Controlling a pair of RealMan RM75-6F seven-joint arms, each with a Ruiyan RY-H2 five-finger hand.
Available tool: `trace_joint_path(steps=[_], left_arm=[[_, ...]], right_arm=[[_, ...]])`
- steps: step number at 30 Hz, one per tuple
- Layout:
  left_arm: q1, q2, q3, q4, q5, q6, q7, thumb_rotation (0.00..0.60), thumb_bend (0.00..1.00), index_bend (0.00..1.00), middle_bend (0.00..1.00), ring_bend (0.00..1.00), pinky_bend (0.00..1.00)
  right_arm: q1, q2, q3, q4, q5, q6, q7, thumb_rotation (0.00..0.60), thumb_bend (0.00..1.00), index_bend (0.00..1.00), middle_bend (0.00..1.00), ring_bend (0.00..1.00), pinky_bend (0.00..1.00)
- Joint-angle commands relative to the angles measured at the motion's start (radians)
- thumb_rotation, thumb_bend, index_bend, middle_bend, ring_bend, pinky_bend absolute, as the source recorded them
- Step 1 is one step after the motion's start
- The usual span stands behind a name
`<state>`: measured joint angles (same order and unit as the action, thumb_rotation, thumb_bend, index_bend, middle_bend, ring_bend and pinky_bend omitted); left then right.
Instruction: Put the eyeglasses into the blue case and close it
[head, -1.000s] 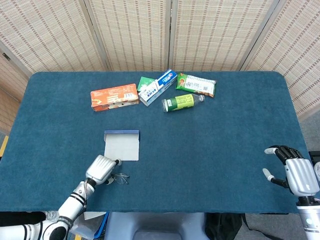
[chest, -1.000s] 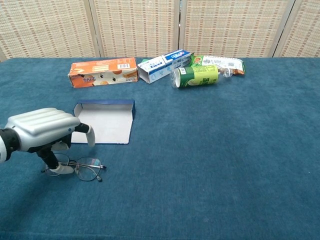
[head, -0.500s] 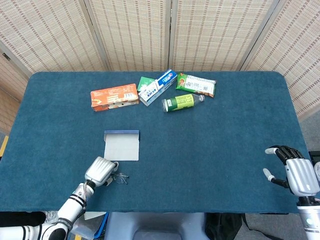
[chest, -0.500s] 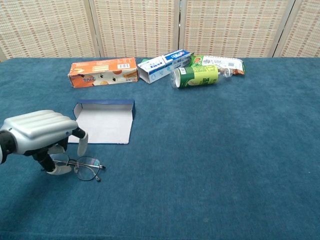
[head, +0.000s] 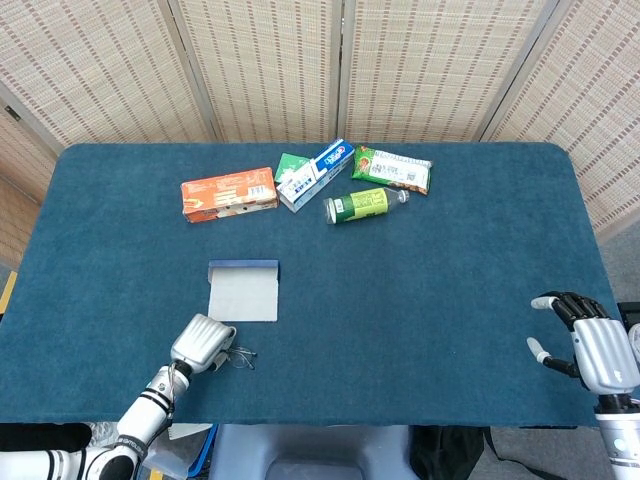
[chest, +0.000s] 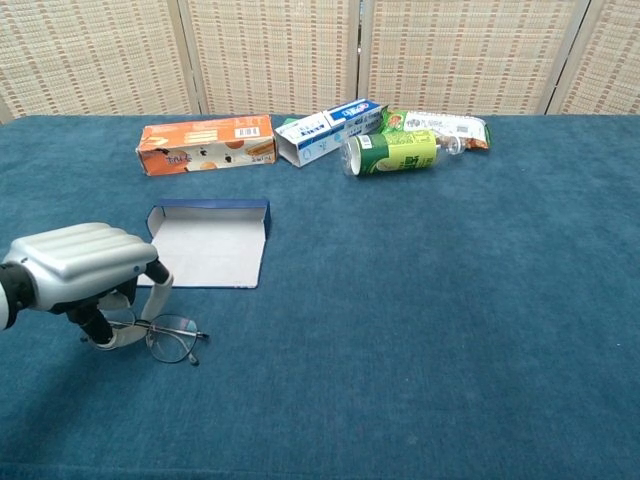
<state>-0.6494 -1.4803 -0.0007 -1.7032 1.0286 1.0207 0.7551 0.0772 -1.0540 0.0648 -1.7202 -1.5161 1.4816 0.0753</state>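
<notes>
The thin wire-framed eyeglasses (chest: 165, 335) lie on the blue-carpeted table (chest: 420, 300) near its front left edge, just in front of the open blue case with a pale grey lining (chest: 207, 246), which lies flat with its lid laid back. The left hand (chest: 82, 270) is curled over the left end of the glasses, thumb and fingertips (chest: 108, 338) down at the frame; it looks to be pinching the bridge in the middle, where the fingertips meet, though whether the grip has closed I cannot tell for sure. The right hand (head: 585, 345) hovers over the far right edge of the table, fingers loosely spread, holding nothing.

The risk lies in the frame's thinness. A pinch on the bridge only could let the glasses swing or slip out on the lift, and lying flush on the nap, the wire may slide away under the fingertips. The case is shallow and light, so it may shift if the glasses drag over its rim, and a temple sticking out would block the lid.

The orange carton (chest: 206, 144), blue-and-white box (chest: 328, 130), green bottle (chest: 392, 153) and snack packet (chest: 445, 125) lie well behind
</notes>
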Motion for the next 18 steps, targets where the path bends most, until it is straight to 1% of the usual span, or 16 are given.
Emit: trace_joint_path(steps=[1,9,14,18], left_arm=[[-0.001,0.0,0.002,0.001,-0.001,0.001,-0.003,0.6,0.36,0.58,1.0,1.0,1.0],[-0.005,0.009,0.009,-0.004,-0.005,0.001,-0.012,0.6,0.41,0.6,1.0,1.0,1.0],[-0.002,0.02,0.004,-0.008,0.008,0.009,-0.046,0.6,0.45,0.66,1.0,1.0,1.0],[0.008,0.028,-0.001,-0.014,0.031,0.026,-0.084,0.6,0.45,0.68,1.0,1.0,1.0]], right_arm=[[0.0,0.0,0.0,-0.001,0.0,0.0,-0.001,0.6,0.25,0.33,0.3,0.23,0.23],[0.001,0.0,0.001,-0.006,0.0,-0.001,-0.005,0.6,0.25,0.33,0.3,0.23,0.23],[0.002,0.0,0.001,-0.008,-0.003,0.0,-0.006,0.6,0.25,0.33,0.3,0.23,0.23],[0.0,0.002,0.0,-0.011,-0.007,0.005,-0.006,0.6,0.25,0.33,0.3,0.23,0.23]])
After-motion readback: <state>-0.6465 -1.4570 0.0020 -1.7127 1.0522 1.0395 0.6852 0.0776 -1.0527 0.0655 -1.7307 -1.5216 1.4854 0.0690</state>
